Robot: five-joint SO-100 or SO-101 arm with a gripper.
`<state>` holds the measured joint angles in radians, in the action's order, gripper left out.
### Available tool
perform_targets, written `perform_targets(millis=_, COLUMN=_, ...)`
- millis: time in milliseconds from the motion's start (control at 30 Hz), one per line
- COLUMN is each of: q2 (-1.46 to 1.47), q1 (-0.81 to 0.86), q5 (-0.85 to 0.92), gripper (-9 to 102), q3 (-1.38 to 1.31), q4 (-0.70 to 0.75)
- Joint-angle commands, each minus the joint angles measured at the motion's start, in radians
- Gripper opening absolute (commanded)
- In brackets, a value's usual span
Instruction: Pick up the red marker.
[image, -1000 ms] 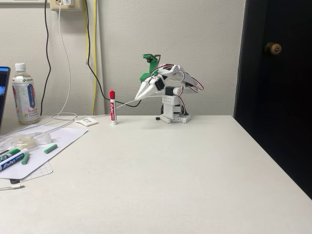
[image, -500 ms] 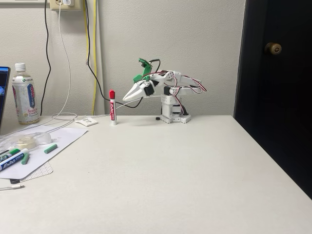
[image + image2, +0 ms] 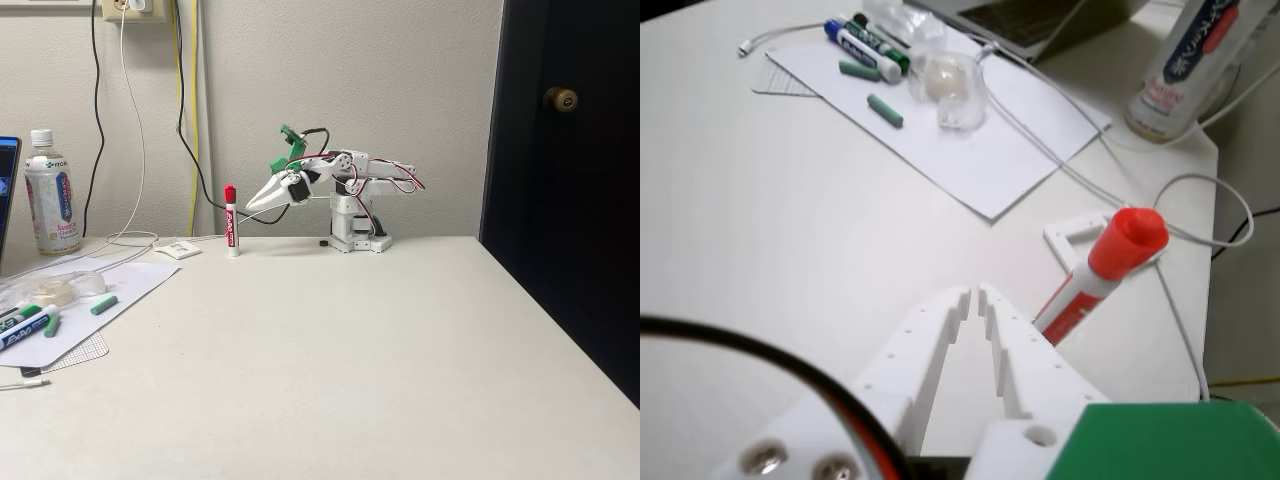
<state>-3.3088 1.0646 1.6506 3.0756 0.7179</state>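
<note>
The red marker (image 3: 231, 221) stands upright on its base at the back of the table, near the wall, red cap on top. My gripper (image 3: 249, 206) points at it from the right in the fixed view, its white tip a short way from the marker's barrel and a little below the cap. In the wrist view the marker (image 3: 1102, 270) leans up just right of my gripper (image 3: 974, 295), whose two white fingers lie almost together with a thin slit between them and nothing held.
At the left lie a sheet of paper (image 3: 100, 290) with a blue and a green marker (image 3: 25, 325), two loose green sticks (image 3: 103, 305) and a tape roll (image 3: 55, 290). A drink bottle (image 3: 50, 195) and cables (image 3: 130, 240) stand by the wall. A dark door (image 3: 565, 180) is at the right.
The arm has stretched leftward and lowered, bringing the gripper tip from well right of the marker to just beside it. The marker has not moved.
</note>
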Motion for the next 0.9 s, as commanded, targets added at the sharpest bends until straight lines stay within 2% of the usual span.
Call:
perform_targets(millis=0, q2=-0.009, q1=0.017, q5=-0.008, gripper=0, q3=-0.097, q4=0.115)
perform_targets(millis=167, q2=-0.011, q1=0.048, q5=-0.034, gripper=0, q3=-0.147, q4=0.239)
perform_targets(millis=867, q2=-0.011, q1=0.224, q5=0.046, gripper=1, q3=-0.133, q4=0.282)
